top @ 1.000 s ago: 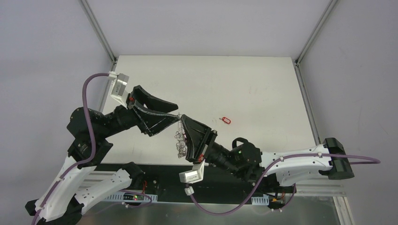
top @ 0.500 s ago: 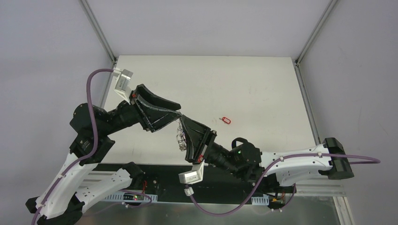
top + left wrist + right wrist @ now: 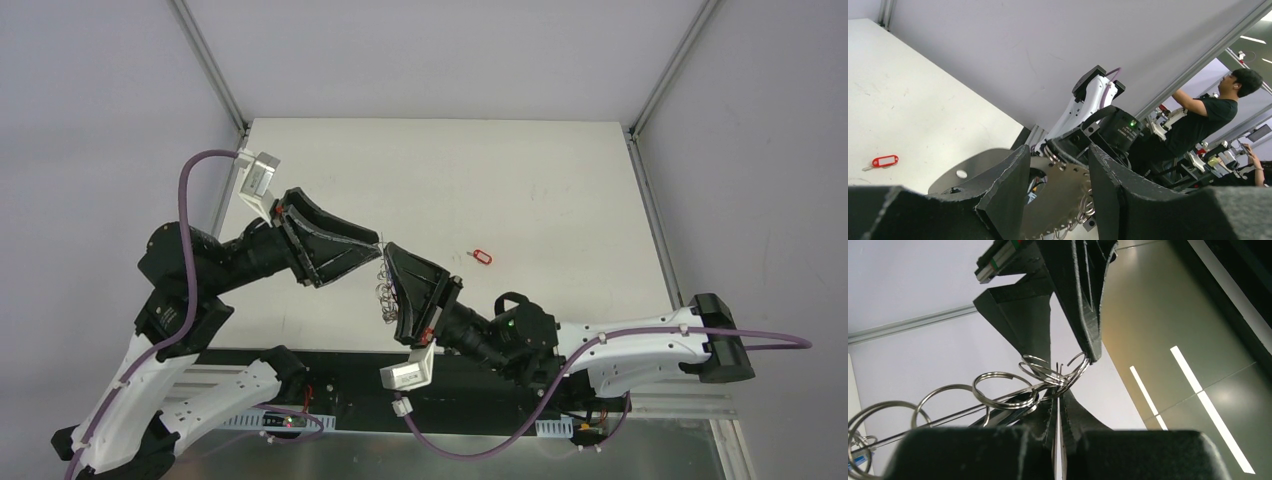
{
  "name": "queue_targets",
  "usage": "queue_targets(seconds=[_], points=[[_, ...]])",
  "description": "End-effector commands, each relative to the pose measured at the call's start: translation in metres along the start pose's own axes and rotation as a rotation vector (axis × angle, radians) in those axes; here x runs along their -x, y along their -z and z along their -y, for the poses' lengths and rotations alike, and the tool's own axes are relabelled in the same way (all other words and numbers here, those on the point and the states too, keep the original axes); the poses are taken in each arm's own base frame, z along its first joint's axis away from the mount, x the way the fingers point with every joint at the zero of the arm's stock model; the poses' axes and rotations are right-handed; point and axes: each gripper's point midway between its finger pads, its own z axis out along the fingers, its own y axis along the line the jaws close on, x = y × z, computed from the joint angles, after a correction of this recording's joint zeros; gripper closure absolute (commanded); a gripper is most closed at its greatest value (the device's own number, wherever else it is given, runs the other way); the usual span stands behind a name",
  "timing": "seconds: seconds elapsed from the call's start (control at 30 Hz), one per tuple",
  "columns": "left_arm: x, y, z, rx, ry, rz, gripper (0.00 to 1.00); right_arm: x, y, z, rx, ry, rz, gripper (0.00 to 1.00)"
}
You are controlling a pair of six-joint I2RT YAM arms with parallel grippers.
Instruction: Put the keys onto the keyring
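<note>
The 2 arms meet above the near-left part of the table (image 3: 450,170), with their tips almost touching. The right gripper (image 3: 388,252) is closed tight, and its 2 fingers pinch the thin metal plate of the keyring (image 3: 385,295), which hangs under the tips as a bunch of silvery pieces, lifted off the table. In the right wrist view at least 5 small split rings can be counted on the plate; the others are too blurred together to count. The left gripper (image 3: 376,243) faces it, its 2 fingers standing apart with a moderate gap, 1 on each side of the rings at the end of the plate. One fingertip is at a ring, but I cannot tell if it presses. I can count 1 key, the red key (image 3: 482,257), which lies flat on the table to the right of both grippers, well apart from the keyring. In the left wrist view 2 people are in the background.
</note>
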Motion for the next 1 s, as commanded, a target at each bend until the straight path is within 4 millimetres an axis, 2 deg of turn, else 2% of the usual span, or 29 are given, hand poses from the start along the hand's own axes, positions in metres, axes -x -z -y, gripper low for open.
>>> queue_targets(seconds=[0.0,0.43,0.6,0.97], points=[[0.011,0.008,0.012,0.01,0.017,0.029,0.55,-0.014,0.005,0.075,-0.137,0.298,-0.063,1.0],[0.005,-0.001,0.021,-0.028,0.122,-0.047,0.62,-0.016,0.005,0.075,-0.131,0.298,-0.07,1.0],[0.001,-0.003,0.018,-0.018,0.158,-0.071,0.63,-0.015,0.003,0.075,-0.131,0.303,-0.069,1.0],[0.0,0.001,0.021,-0.019,0.158,-0.077,0.75,-0.014,0.002,0.071,-0.12,0.306,-0.07,1.0]])
